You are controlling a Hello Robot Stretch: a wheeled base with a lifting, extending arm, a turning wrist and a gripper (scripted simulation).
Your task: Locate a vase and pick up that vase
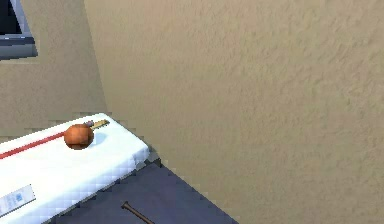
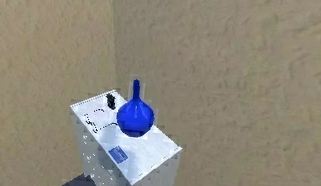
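A deep blue vase (image 2: 134,114) with a round belly and a thin neck stands upright on a small white cabinet (image 2: 151,160) in the arm side view, left of the middle, close to a beige wall.
In the forward view a white bed (image 1: 70,175) carries an orange-brown round object (image 1: 79,136), a small pale item (image 1: 98,123) and a red strip (image 1: 30,148). A dark surface (image 1: 150,200) with a thin stick (image 1: 137,211) lies below. Beige walls stand close. A small dark item (image 2: 112,103) and a blue card (image 2: 118,154) lie on the cabinet.
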